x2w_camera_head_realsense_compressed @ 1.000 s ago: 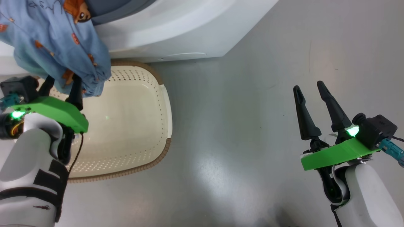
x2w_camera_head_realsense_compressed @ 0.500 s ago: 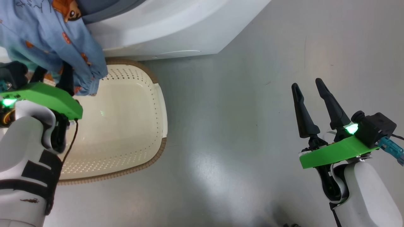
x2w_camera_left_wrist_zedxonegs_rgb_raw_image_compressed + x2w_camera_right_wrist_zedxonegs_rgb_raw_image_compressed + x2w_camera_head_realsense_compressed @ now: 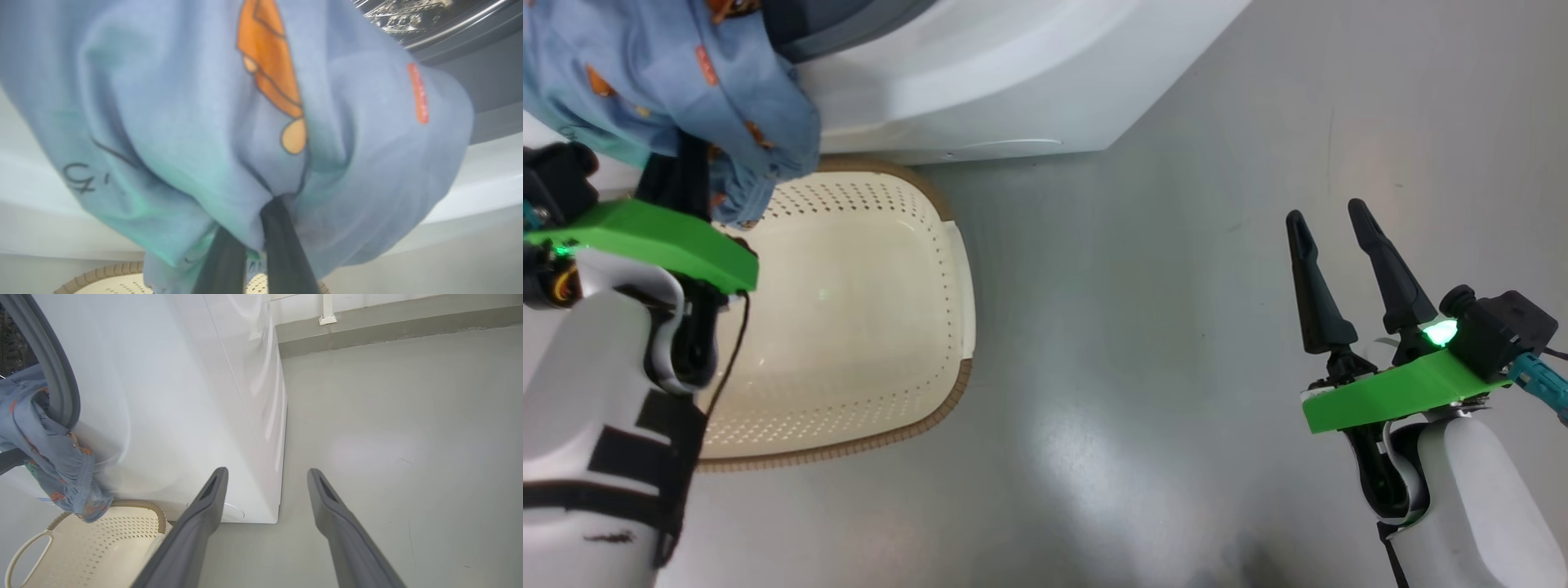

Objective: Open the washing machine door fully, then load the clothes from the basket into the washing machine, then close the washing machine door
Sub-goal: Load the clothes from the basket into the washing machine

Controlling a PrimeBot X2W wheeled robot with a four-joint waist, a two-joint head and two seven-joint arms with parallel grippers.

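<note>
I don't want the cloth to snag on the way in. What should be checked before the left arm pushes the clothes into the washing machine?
1. Grip: ok. The left pincer is shut on the clothes, fabric bunched in its grip.
2. Clothes inside the drum: not ok. They drape over the grey gasket and hang outside the washing machine.
3. Hem clear of the basket: cannot tell; it hangs right at the rim.
4. Basket emptied: ok, bare bottom.
5. Other arm out of the way: ok. The right pincer is open above the floor, apart from the machine.
</note>
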